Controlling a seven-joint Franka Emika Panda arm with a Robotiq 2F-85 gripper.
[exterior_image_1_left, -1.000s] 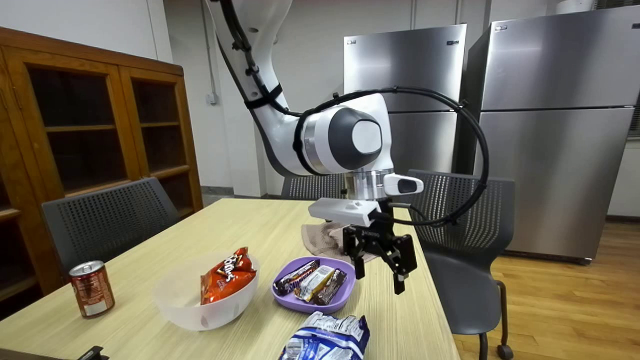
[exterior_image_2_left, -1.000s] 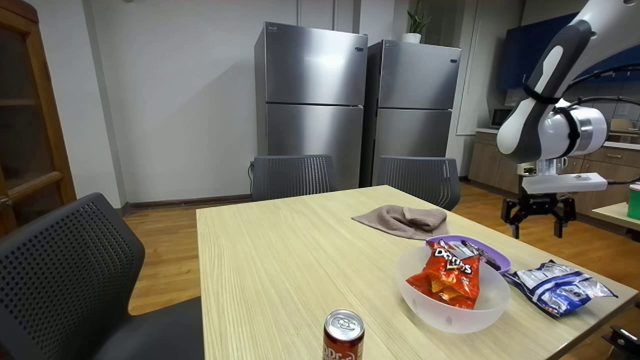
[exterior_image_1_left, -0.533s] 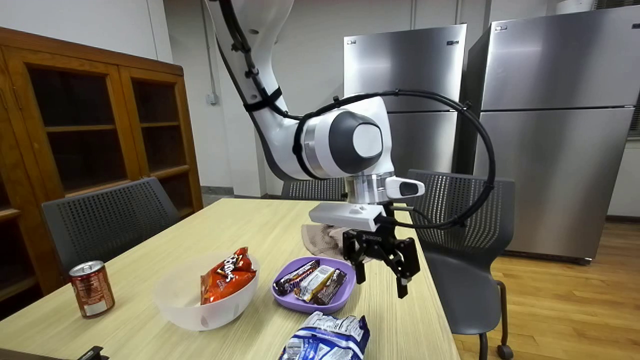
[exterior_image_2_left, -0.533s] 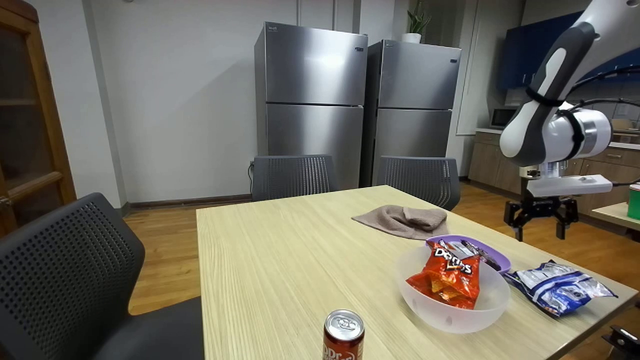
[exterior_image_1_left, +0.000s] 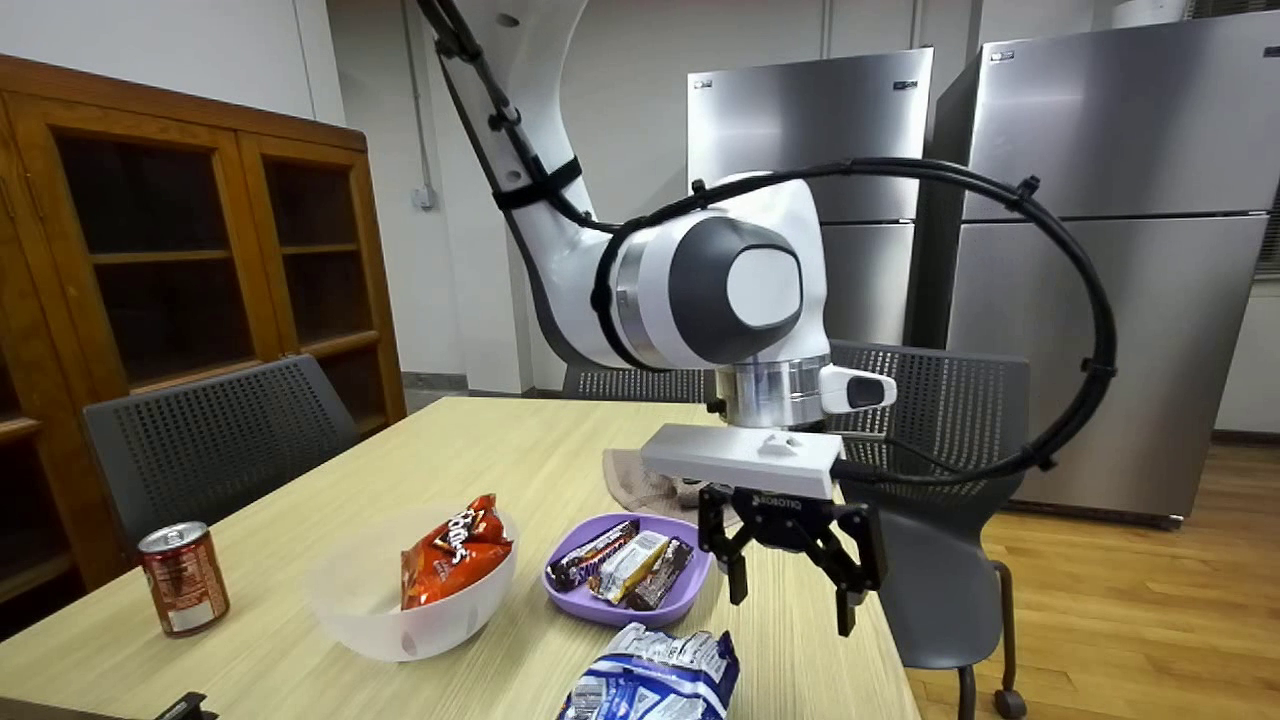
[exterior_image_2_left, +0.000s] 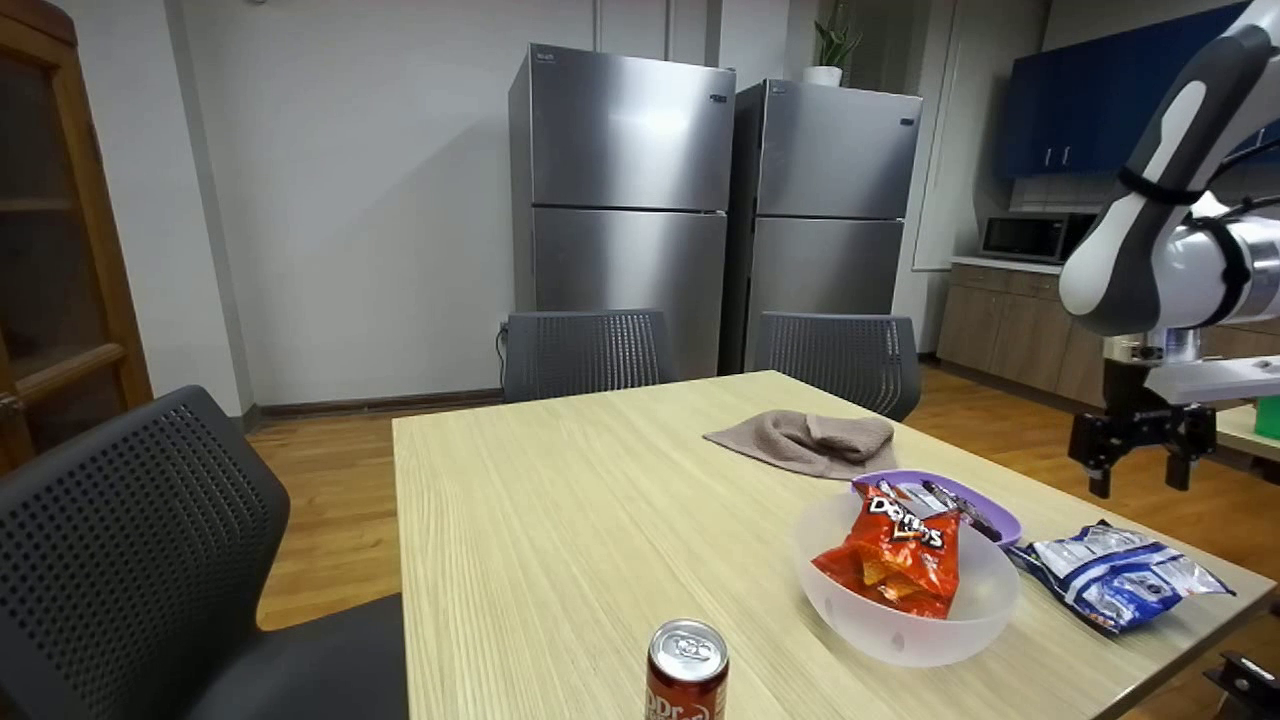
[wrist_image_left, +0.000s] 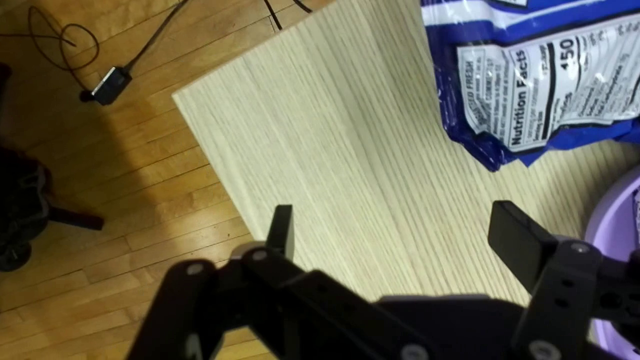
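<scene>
Robot pincer (exterior_image_1_left: 792, 612), its two fingers (wrist_image_left: 517, 240) spread wide apart, hung above an edge of a pale wooden tabletop (exterior_image_1_left: 500, 450) whose grain showed between them in the wrist view. Just beside the pincer, in an exterior view, sat a shallow purple dish (exterior_image_1_left: 590, 606) holding a dark brown wrapped bar (exterior_image_1_left: 662, 575) closest to the pincer, a white-and-gold bar (exterior_image_1_left: 628, 568) in the middle and a third bar (exterior_image_1_left: 592, 556) in dark wrapping on the far side. Also near the pincer, a blue-and-white snack bag (exterior_image_1_left: 655, 675) lay directly on the tabletop just beside the dish, its Nutrition Facts panel (wrist_image_left: 545, 80) legible in the wrist view. Farther from the pincer, past the dish, a translucent frosted bowl (exterior_image_1_left: 360, 610) held a red Doritos bag (exterior_image_1_left: 455, 555), tilted inside it. Beyond the bowl and well apart from the pincer, a dark red soda can (exterior_image_1_left: 185, 580) stood upright. A rumpled brown cloth (exterior_image_1_left: 632, 485) lay behind the pincer in an exterior view, with a gray chair (exterior_image_1_left: 930, 600) and two steel refrigerators (exterior_image_1_left: 1160, 270) farther back. Below the pincer, past the tabletop's edge, a black cable connector (wrist_image_left: 112, 86) lay on a wooden floor (wrist_image_left: 165, 145).
</scene>
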